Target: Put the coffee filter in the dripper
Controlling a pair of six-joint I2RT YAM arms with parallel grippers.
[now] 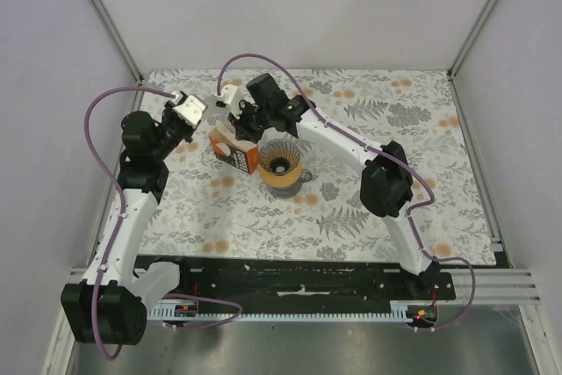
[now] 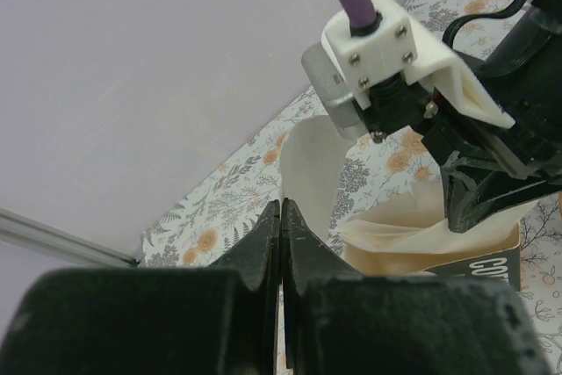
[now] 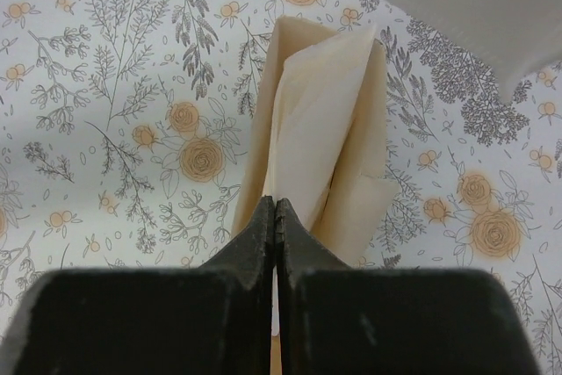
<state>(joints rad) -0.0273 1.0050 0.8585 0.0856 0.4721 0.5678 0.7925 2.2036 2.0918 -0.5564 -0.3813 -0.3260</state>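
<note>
L jaws closed tight on coffee filter (image 2: 309,173) edge; R jaws likewise on cream papers (image 3: 320,120).

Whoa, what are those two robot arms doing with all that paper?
The left gripper has its jaws shut on a thin white coffee filter. The right gripper pinches the cream papers in the orange carton, perhaps to hold them back. The dripper stands beside the carton with no filter in it yet.
</note>
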